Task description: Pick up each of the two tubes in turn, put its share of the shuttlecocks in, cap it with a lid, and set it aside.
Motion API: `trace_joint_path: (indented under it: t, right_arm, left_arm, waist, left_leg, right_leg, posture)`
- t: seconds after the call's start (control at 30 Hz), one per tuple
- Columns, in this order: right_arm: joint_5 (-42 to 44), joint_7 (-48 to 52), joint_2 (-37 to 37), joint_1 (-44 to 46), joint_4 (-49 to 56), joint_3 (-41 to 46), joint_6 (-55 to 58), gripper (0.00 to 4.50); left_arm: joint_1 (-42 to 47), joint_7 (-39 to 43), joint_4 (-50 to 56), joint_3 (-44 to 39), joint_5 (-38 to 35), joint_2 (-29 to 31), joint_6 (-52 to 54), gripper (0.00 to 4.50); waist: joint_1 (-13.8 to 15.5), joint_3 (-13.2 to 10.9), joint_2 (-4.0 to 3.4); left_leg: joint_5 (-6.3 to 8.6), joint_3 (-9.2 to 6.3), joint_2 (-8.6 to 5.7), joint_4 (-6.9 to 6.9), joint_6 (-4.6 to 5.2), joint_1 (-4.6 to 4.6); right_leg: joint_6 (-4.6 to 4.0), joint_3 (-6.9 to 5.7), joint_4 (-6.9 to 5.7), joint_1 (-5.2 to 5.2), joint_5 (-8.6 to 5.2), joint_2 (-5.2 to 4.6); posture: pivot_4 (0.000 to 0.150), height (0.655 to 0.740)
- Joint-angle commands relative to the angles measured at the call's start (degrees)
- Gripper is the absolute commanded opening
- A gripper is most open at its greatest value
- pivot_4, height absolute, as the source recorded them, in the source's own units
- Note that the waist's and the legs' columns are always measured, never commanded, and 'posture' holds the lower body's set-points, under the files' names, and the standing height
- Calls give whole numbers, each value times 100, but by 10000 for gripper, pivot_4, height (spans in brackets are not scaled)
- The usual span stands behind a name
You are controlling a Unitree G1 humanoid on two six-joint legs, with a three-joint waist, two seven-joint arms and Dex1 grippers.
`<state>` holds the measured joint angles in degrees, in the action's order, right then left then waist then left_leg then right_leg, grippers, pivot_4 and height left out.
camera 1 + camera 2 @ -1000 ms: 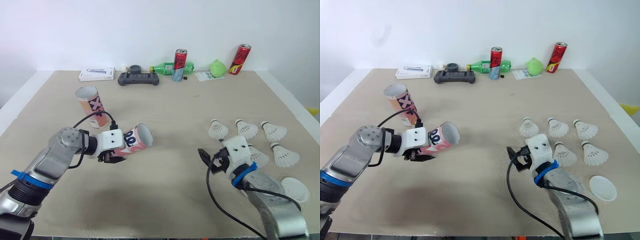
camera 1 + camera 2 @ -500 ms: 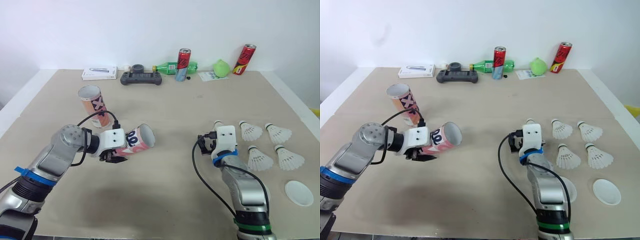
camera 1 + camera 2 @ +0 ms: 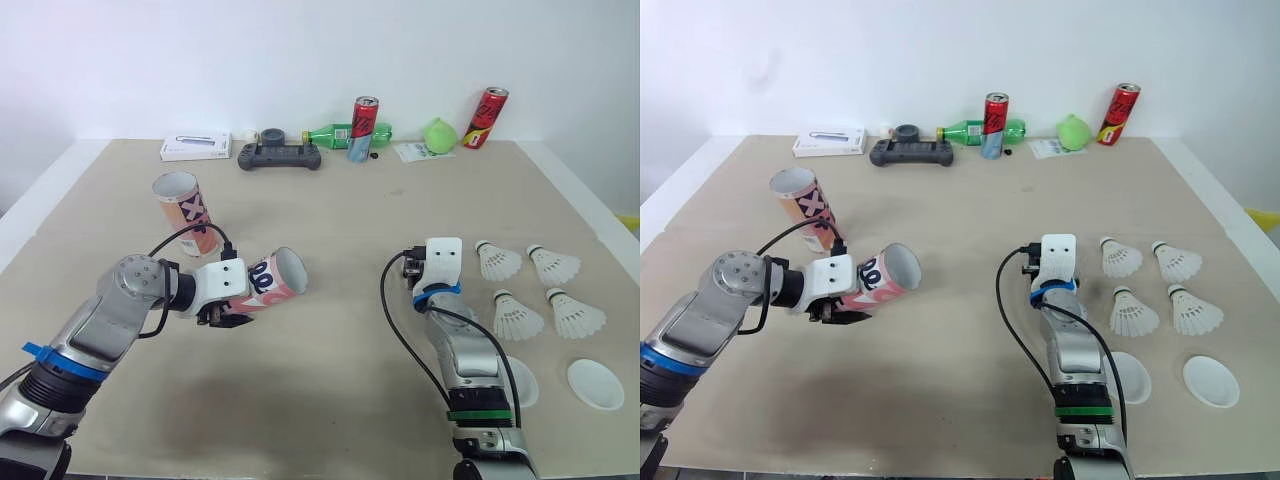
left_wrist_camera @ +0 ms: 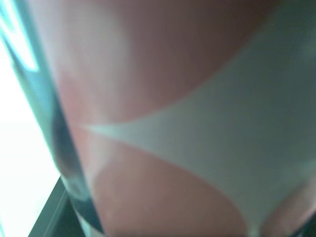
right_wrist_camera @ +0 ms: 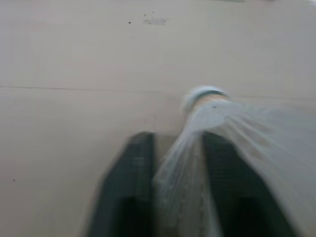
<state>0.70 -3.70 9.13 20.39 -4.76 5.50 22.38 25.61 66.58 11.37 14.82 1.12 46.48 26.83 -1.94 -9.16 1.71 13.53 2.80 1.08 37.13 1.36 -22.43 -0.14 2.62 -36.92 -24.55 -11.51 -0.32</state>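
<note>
Filling first tube: left jaws clamp the pink-and-white cardboard tube [image 3: 272, 280] tilted above the counter [image 3: 350, 215], right jaws pinch a white feathered shuttlecock [image 5: 217, 131] alongside, next likely cork-first into its open mouth.

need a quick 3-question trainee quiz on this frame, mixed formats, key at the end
1. True or false: the left tool holds the pink-and-white cardboard tube upright.
2. How many white feather shuttlecocks lie loose on the beige table? A two, B four, C six.
3. Fill in: the right tool is shut on a ____.
Key: 1 false, the tube is tilted well over; 2 B; 3 shuttlecock.
</note>
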Motion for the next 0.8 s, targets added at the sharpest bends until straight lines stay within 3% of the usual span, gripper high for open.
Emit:
trace_joint_path:
  t: [0.03,0.13,0.43,0.57,0.8]
  right_arm:
    - [-33,145,77,-43,188,-23,-223,441]
    - [131,692,243,-59,458,-148,-340,441]
    - [1950,4477,2052,222,2584,-702,94,441]
    - [2400,5132,2646,650,2996,-830,657,441]
    - [1971,5573,2886,1229,3095,-1811,792,441]
  left_arm:
    - [-100,9,-9,185,12,-6,85,28327]
    - [-89,23,-18,192,11,-7,90,28327]
    - [26,59,-225,264,45,-67,14,28327]
    - [42,74,-265,274,25,-78,5,28327]
    - [52,22,-219,264,-18,-178,24,28327]
  waist:
    - [0,0,0]
    - [0,0,0]
    - [13,-4,-5]
    - [15,-5,0]
    - [25,-6,-1]
  left_leg:
    - [0,-1,-2,-4,0,0]
    - [0,-1,-10,-11,0,1]
    - [-1,-9,-17,-24,3,3]
    - [-4,-19,-21,-23,6,9]
    - [-5,-26,-22,-25,5,8]
  right_leg:
    - [0,0,0,0,0,0]
    - [0,3,0,-1,0,-2]
    - [1,1,1,-3,-2,-2]
    - [-1,-6,4,7,-4,-7]
    - [-3,-18,12,8,-5,-14]
  posture:
    - [1500,7395]
    - [1500,7395]
    - [1500,7395]
    - [1500,7395]
    - [1500,7395]
